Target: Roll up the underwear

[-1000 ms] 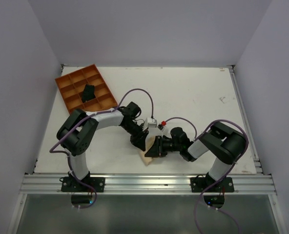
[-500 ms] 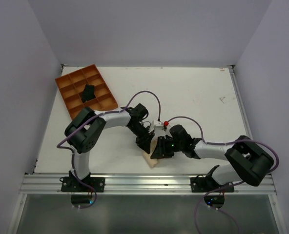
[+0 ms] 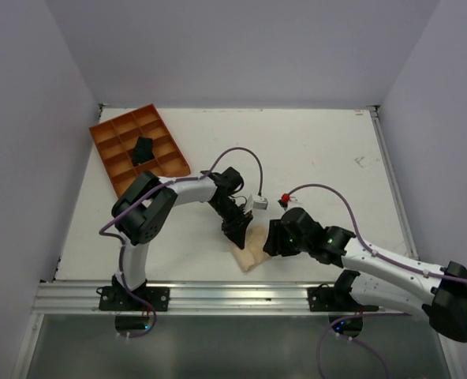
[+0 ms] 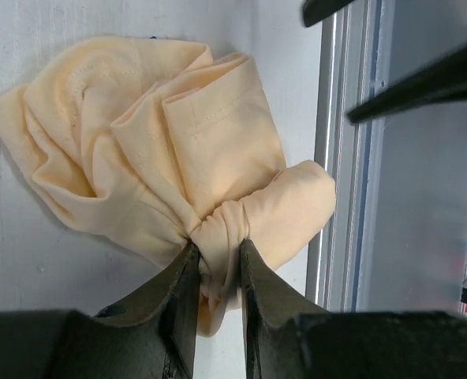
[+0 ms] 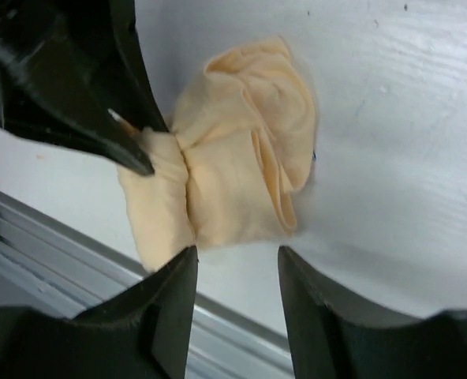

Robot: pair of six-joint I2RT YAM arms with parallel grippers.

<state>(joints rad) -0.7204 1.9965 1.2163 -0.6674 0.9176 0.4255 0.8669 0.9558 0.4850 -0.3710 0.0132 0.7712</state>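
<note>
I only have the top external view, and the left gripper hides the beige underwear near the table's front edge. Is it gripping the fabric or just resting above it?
Observer: Gripping. The left wrist view shows the left gripper shut on the underwear, pinching a narrow bunched waist.
Reviewer: And the right gripper?
Observer: The right gripper is open with nothing between its fingers. The fabric lies just beyond them.
Reviewer: Is it rolled yet?
Observer: Only partly. One short rolled end lies past the pinch, by the aluminium rail; the rest is loose folds.
</note>
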